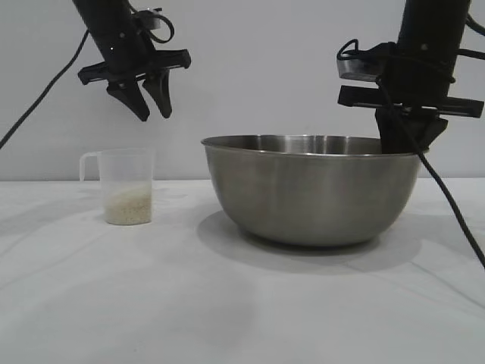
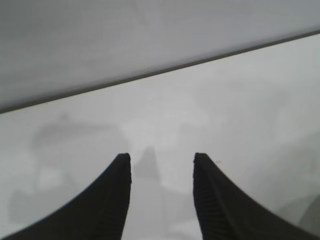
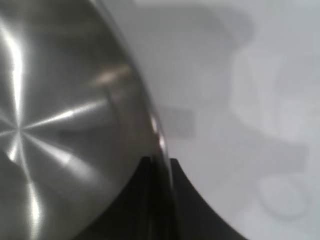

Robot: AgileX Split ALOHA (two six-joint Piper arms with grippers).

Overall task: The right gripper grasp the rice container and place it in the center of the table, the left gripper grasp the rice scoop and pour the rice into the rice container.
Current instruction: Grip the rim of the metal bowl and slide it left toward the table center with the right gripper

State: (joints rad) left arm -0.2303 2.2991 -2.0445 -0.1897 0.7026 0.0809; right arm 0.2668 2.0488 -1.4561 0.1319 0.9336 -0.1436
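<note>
Right hand (image 1: 400,140) pinches the rice container's (image 1: 311,189) rim at 3 o'clock to position it mid-bench (image 1: 227,303). Left hand (image 1: 150,105), fingers parted and empty, hovers above the rice scoop (image 1: 127,186), at the container's 9 o'clock, ready to descend.

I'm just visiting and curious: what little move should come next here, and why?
Probably the right tool should move the rice container on to mid-table while the left tool waits over the rice scoop: it hangs open above it, empty. The rice sits in the scoop, and the rice container stands on the table, its rim pinched by the right tool.
</note>
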